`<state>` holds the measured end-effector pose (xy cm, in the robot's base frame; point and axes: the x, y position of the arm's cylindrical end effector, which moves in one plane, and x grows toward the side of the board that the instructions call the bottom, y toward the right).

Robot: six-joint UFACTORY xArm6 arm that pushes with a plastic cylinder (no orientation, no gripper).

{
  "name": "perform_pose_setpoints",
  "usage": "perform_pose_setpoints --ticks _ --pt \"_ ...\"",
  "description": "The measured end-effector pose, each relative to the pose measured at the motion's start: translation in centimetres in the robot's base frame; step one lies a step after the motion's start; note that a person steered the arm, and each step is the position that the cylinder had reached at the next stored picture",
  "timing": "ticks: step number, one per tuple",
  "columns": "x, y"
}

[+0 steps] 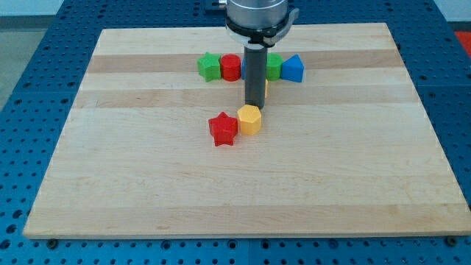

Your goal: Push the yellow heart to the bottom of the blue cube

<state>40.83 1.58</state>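
Note:
My tip (255, 107) rests on the board just above a yellow pentagon-like block (250, 119), at the view's centre. A thin yellow sliver (266, 91) shows at the rod's right edge; it may be the yellow heart, mostly hidden behind the rod. A thin blue sliver (243, 67) shows at the rod's left edge, between the red round block (231, 67) and the rod; it looks like the blue cube, mostly hidden. The yellow sliver lies just below and to the right of it.
A row near the view's top holds a green star (210, 67), the red round block, a green block (274, 66) and a blue wedge-shaped block (293, 68). A red star (223, 129) touches the yellow pentagon-like block's left side. The wooden board (147, 184) has blue pegboard around it.

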Motion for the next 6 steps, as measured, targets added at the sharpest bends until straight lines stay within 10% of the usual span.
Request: perform_pose_setpoints --ticks 6 --pt "-1.5 2.7"
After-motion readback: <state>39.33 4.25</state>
